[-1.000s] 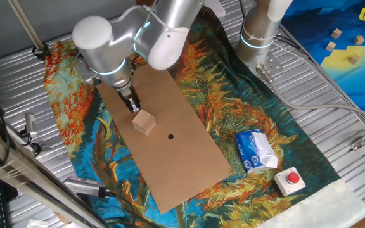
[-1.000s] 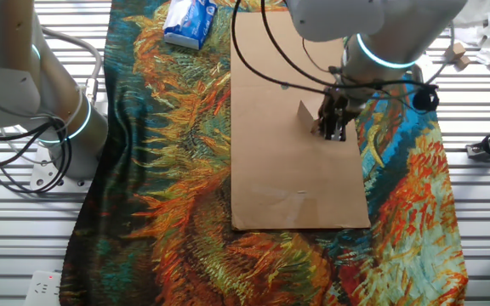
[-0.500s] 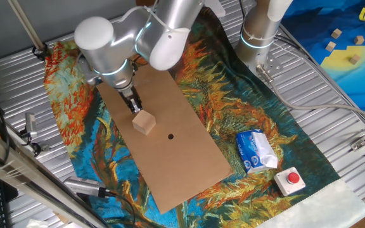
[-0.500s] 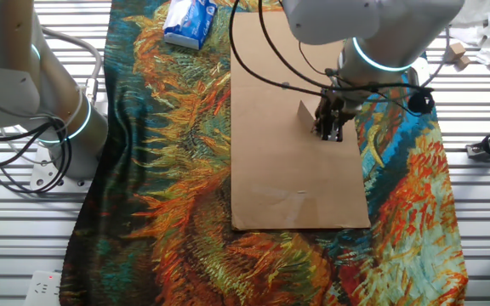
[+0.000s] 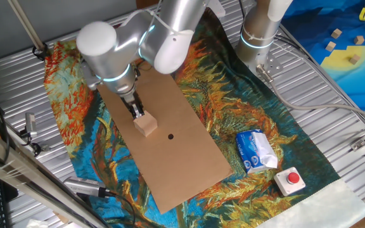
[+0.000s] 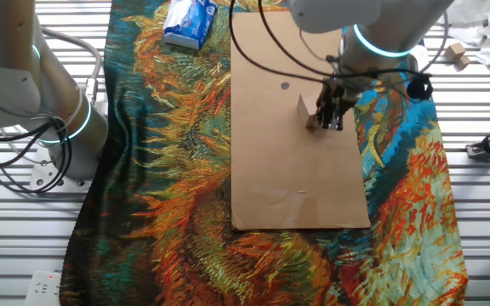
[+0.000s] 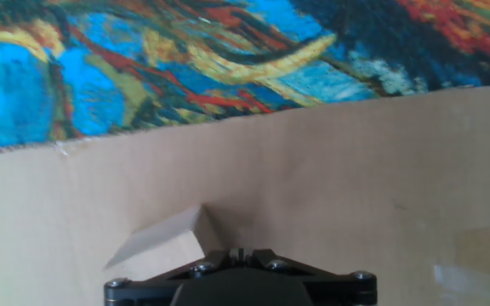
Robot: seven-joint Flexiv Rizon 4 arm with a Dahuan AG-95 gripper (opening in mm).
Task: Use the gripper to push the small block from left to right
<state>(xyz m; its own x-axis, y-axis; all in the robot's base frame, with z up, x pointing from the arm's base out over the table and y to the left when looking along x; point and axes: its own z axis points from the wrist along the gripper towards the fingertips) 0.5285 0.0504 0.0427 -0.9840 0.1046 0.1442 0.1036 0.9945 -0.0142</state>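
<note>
The small block (image 5: 147, 125) is a light tan wooden cube on the brown cardboard sheet (image 5: 182, 158). It also shows in the other fixed view (image 6: 308, 114) and in the hand view (image 7: 164, 240), just left of the jaws. My gripper (image 5: 138, 114) is shut, with its narrow black tip down against the block's upper-left side. In the other fixed view the gripper (image 6: 330, 121) stands right beside the block. In the hand view the gripper (image 7: 238, 253) shows its two jaws pressed together, with nothing between them.
The cardboard lies on a colourful patterned cloth (image 5: 277, 136). A blue-white packet (image 5: 255, 151) and a beige box with a red button (image 5: 291, 180) lie at the lower right. A second arm's column (image 5: 260, 28) stands at the back. Metal ribs surround the cloth.
My gripper has moved a little down and right along the cardboard, and the block has shifted slightly the same way ahead of it.
</note>
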